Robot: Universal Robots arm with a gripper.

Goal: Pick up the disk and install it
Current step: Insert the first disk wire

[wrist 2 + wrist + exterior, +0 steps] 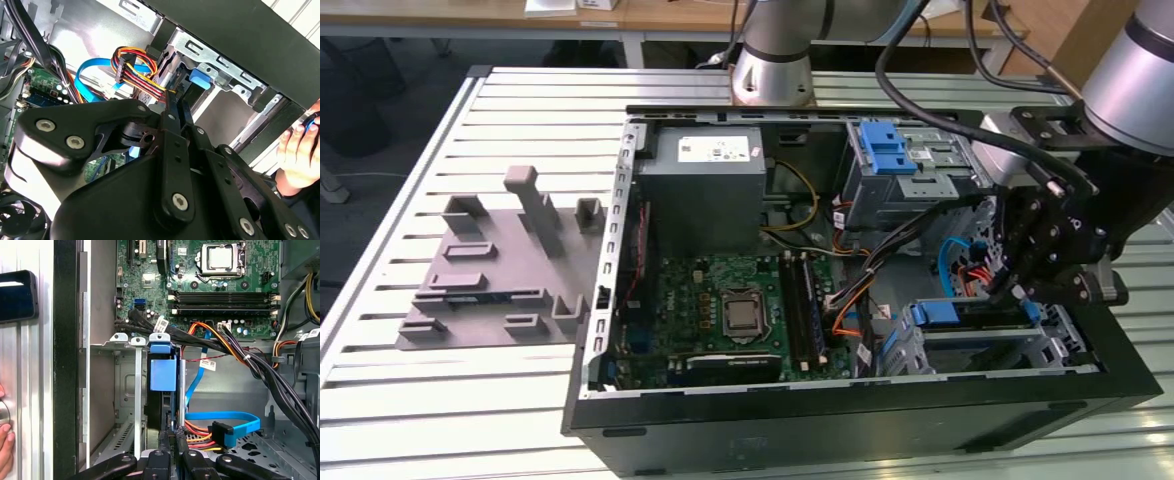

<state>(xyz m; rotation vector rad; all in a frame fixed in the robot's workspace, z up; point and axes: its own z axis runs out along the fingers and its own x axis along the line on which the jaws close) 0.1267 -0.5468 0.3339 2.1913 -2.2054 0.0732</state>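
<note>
Scene: you look down into an open computer case (854,415) lying on a slatted metal table (400,200); a grey fixture (494,260) sits on the table at the exterior view's left of the case.
Arm: it comes in from the exterior view's right, and its black gripper (1017,293) reaches down into the near right corner of the case.
Gripper: in both wrist views its two fingers (172,440) run close together, pointing into the drive cage (125,390); they appear clamped on the edge of the disk.
Disk: it stands on edge in the drive cage, a thin dark slab with a blue frame tab (163,372) at its far end; in the exterior view the blue tab (937,313) shows just beside the gripper.
Cables: a blue flat cable (220,417) and a red, yellow and orange wire bundle (135,67) lie right beside the fingers.
Board: the green motherboard (720,310) fills the middle of the case, with a grey power supply (707,195) at the far side.
Upper bay: a second blue latch (887,150) sits on the far right cage.
Person: a hand (300,155) rests just outside the case wall beside the cage.
</note>
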